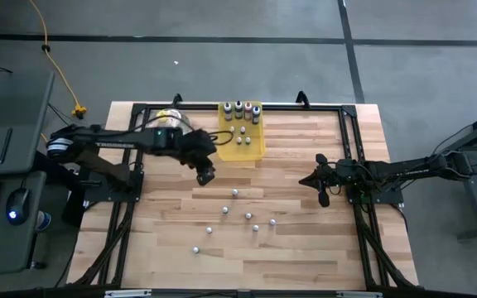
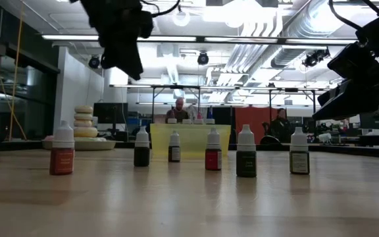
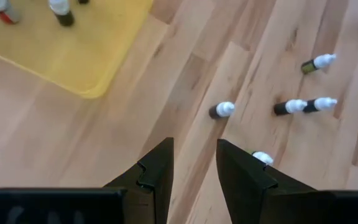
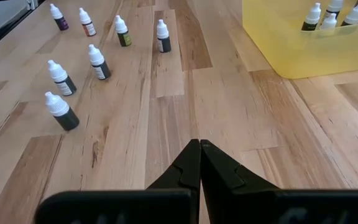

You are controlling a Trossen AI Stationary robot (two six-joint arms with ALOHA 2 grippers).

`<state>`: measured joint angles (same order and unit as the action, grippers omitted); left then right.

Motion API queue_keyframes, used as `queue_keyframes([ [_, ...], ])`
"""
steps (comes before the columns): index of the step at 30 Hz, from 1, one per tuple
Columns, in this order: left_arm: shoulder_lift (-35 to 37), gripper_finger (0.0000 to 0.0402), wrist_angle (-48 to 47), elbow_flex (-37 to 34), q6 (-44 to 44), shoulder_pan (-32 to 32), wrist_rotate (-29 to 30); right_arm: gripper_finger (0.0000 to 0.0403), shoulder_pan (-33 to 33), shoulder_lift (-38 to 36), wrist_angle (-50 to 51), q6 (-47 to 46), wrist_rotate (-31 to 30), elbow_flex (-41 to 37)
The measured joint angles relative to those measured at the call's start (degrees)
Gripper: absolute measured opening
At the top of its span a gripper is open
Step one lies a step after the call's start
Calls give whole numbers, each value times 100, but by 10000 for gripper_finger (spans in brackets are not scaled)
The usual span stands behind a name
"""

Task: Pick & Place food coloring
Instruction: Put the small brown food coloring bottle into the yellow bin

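Note:
Several small food coloring bottles (image 1: 234, 193) with white caps stand loose on the wooden table, around the middle, toward the near edge; they show upright in the low view (image 2: 246, 153). More bottles (image 1: 240, 112) stand in the yellow tray (image 1: 255, 149) at the far edge. My left gripper (image 1: 206, 175) hangs open above the table, just near-left of the tray, with nothing between its fingers (image 3: 194, 168); the closest loose bottle (image 3: 222, 110) stands ahead of it. My right gripper (image 1: 322, 195) waits at the table's right side, shut (image 4: 199, 146) and holding nothing.
A stack of pale donuts (image 2: 84, 123) on a plate sits at the far left beside the tray. A black frame (image 1: 350, 149) runs round the table. People (image 2: 179, 108) show in the room beyond. Bare wood lies between the tray and the loose bottles.

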<state>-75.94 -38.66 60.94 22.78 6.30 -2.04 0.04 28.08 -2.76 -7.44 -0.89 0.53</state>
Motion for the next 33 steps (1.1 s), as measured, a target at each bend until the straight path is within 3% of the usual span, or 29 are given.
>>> queue_keyframes([
  [9, 391, 117, 2093, -1519, -129, -243, -75, 0, -1, 2, -1, 0, 2, 1],
  [17, 373, 117, 3786, -2355, -827, -345, -160, 0, 0, 2, -2, 0, 2, -1],
  [21, 367, 117, 4422, -2607, -1659, -345, -326, 0, 1, 2, -3, 0, 2, 1],
  [28, 153, 117, 4609, -2678, -3756, -334, -586, 0, 1, 4, 1, 0, 2, 1],
  [33, -211, 117, 5030, -2678, -4358, -334, -672, 0, 0, 4, -2, 0, 2, 0],
])
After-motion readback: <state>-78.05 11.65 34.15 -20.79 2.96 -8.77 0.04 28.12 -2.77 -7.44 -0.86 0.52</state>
